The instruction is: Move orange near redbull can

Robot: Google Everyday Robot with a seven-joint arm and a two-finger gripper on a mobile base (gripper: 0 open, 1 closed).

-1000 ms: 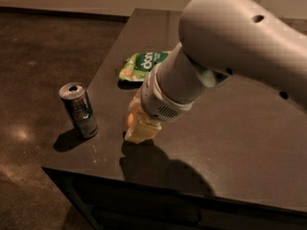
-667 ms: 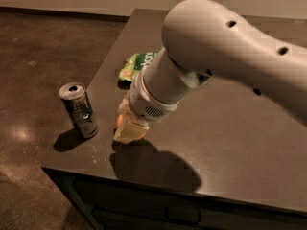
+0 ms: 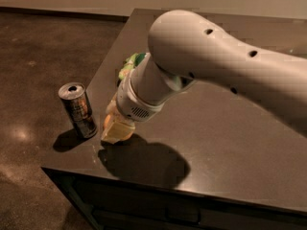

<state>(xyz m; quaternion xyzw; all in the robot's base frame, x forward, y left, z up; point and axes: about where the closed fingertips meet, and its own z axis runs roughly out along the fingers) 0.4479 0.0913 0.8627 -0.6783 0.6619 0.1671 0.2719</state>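
Observation:
The redbull can (image 3: 78, 110) stands upright near the table's front left corner, silver top showing. My gripper (image 3: 116, 132) hangs under the big white arm just right of the can, low over the table. Its pale fingers (image 3: 120, 128) are opening around the orange (image 3: 106, 122). Only a thin orange edge of the fruit shows at the gripper's left side; the rest is hidden by the fingers and wrist. A narrow gap separates the orange from the can.
A green snack bag (image 3: 133, 62) lies behind the gripper, mostly hidden by the arm. The dark table (image 3: 225, 143) has its left edge beside the can and its front edge just below the gripper's shadow. The brown floor lies to the left.
The arm has carried the gripper and the orange leftward, closer to the can. The can and the snack bag have not moved.

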